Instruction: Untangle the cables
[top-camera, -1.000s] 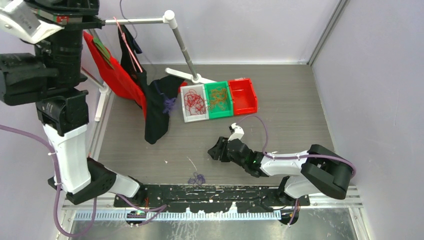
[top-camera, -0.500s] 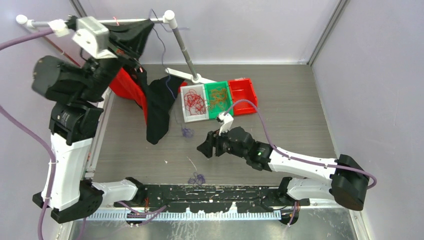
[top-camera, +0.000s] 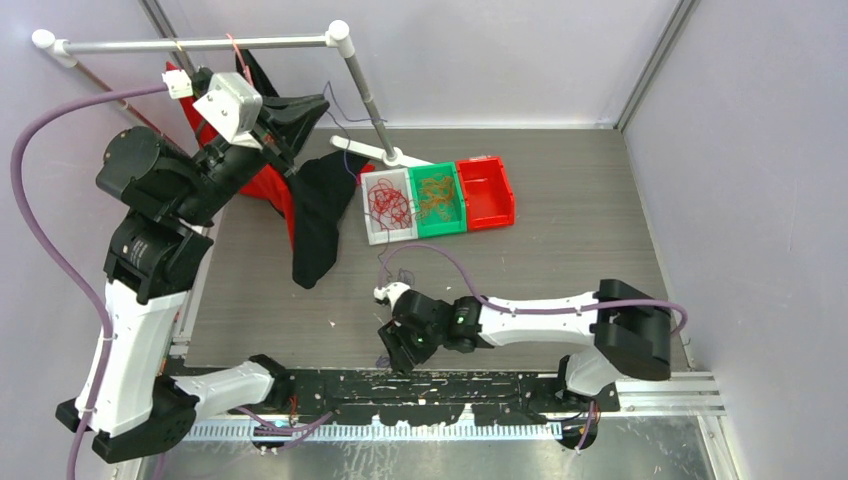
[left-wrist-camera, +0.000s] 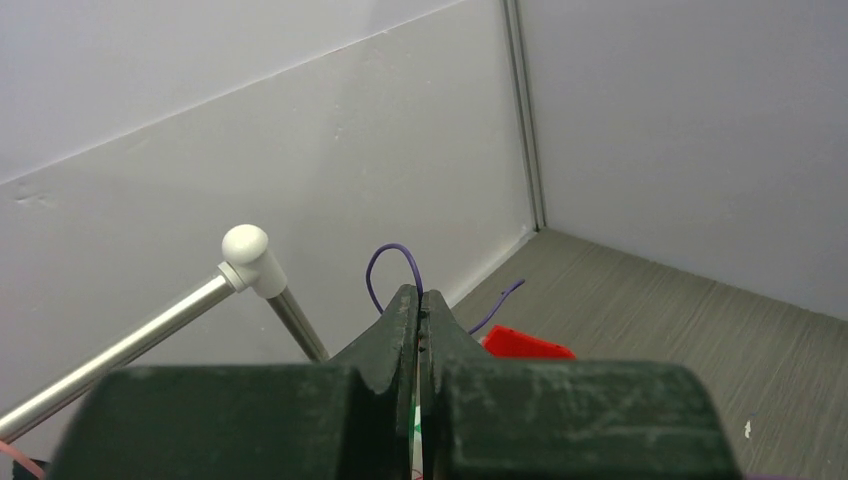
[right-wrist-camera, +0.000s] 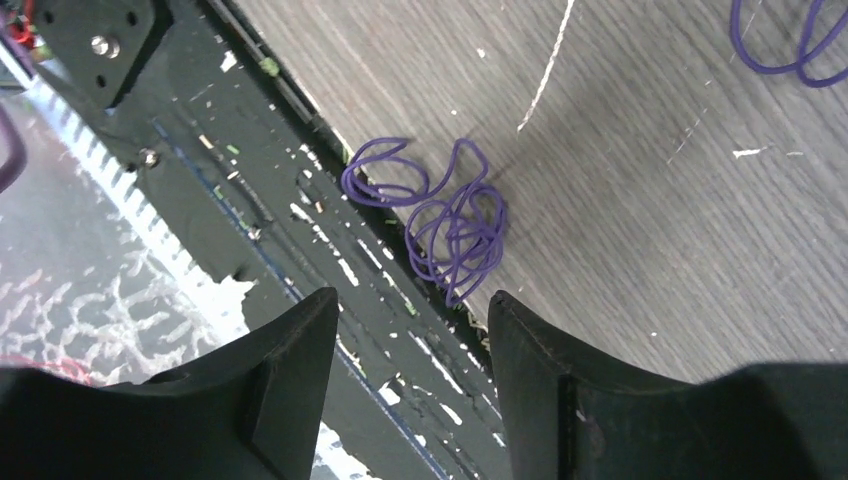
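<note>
My left gripper (top-camera: 318, 103) is raised beside the rack and shut on a thin purple cable (left-wrist-camera: 392, 262), which loops just above its fingertips (left-wrist-camera: 420, 295). My right gripper (top-camera: 393, 352) is low at the table's near edge and open. In the right wrist view it (right-wrist-camera: 410, 300) hovers just short of a small purple cable clump (right-wrist-camera: 450, 215) lying where the table meets the black base rail. A second purple loop (right-wrist-camera: 790, 40) lies further off. Red cables (top-camera: 388, 203) fill the white bin and orange cables (top-camera: 436, 193) fill the green bin.
A red bin (top-camera: 487, 190) stands right of the green one. A metal rack (top-camera: 360, 80) holds a black garment (top-camera: 312, 215) and a red garment (top-camera: 255, 180) at the back left. The black base rail (top-camera: 450, 385) runs along the near edge.
My left arm has swung down and right from the rack bar with the purple cable. My right arm has moved from the table's middle to the near edge, over the purple clump.
</note>
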